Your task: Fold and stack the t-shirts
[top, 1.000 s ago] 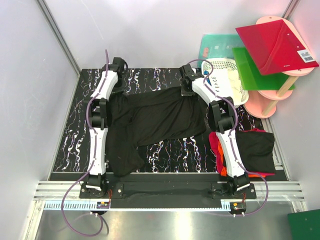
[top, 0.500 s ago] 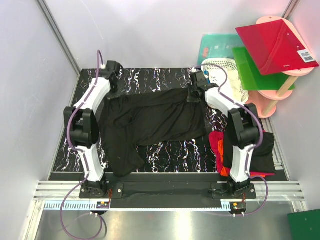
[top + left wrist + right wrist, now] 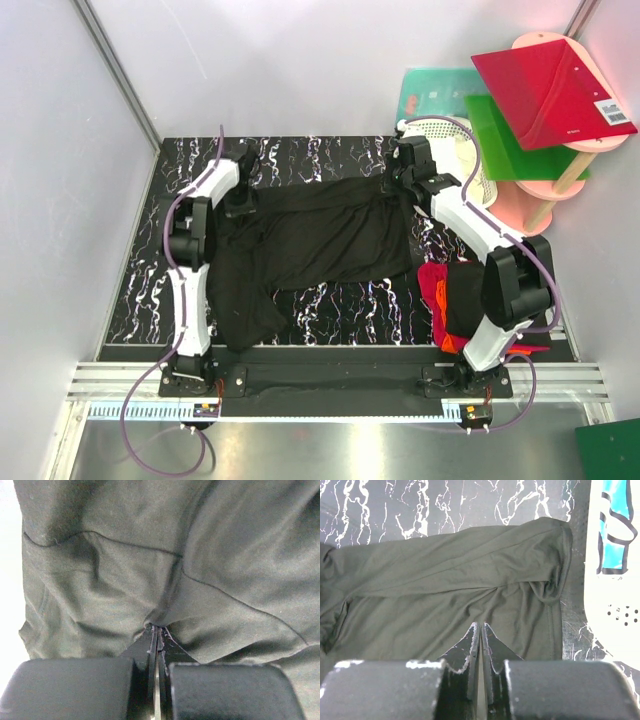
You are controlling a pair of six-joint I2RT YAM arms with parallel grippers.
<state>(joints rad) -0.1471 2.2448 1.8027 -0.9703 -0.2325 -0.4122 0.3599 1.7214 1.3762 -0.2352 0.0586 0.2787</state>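
Observation:
A black t-shirt (image 3: 310, 240) lies spread across the marbled black table (image 3: 150, 290), with one part trailing toward the near left. My left gripper (image 3: 240, 200) is at its far left corner. In the left wrist view the gripper (image 3: 156, 626) is shut on a pinch of the black t-shirt (image 3: 215, 555). My right gripper (image 3: 405, 185) is at the shirt's far right corner. In the right wrist view the gripper (image 3: 480, 625) is shut, and the cloth (image 3: 445, 585) lies flat beneath its tips, not bunched between them. A pile of red, orange and black tees (image 3: 440, 290) lies at the right, partly hidden by the right arm.
A white lattice basket (image 3: 455, 150) stands just beyond the right gripper; its wall shows in the right wrist view (image 3: 612, 605). A pink stand (image 3: 530, 205) holds a red board (image 3: 550, 90) and a green board (image 3: 500, 140). Grey walls enclose the table.
The left gripper moved from the far left corner toward the near side, its elbow folding in. The right arm bent out to the right and its gripper moved slightly farther back. The shirt's far edge is straighter.

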